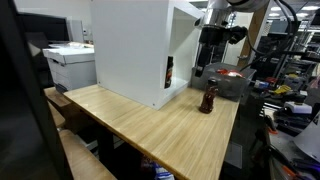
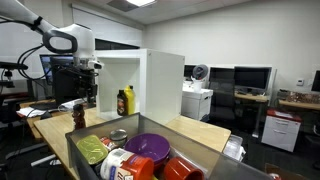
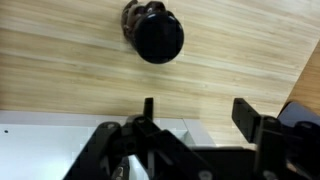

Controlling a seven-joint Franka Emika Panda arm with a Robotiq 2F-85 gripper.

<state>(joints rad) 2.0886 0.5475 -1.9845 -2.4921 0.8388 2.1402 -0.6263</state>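
A dark brown bottle (image 1: 208, 99) with a black cap stands upright on the wooden table (image 1: 150, 125), close to the open front of a white cabinet (image 1: 135, 45). My gripper (image 1: 204, 68) hangs above the bottle, apart from it. In the wrist view the bottle (image 3: 157, 36) appears from above, beyond the fingertips. The gripper (image 3: 197, 112) is open, its two black fingers (image 3: 245, 115) spread wide with bare wood and the white cabinet's edge between them. In an exterior view the bottle (image 2: 79, 115) stands below the gripper (image 2: 83, 88).
Inside the white cabinet (image 2: 160, 85) stand two bottles (image 2: 125, 102). A grey bin (image 2: 205, 150) holds a purple bowl (image 2: 148, 145) and other items. The grey bin (image 1: 232, 85) sits past the bottle. A white storage box stands beside the table.
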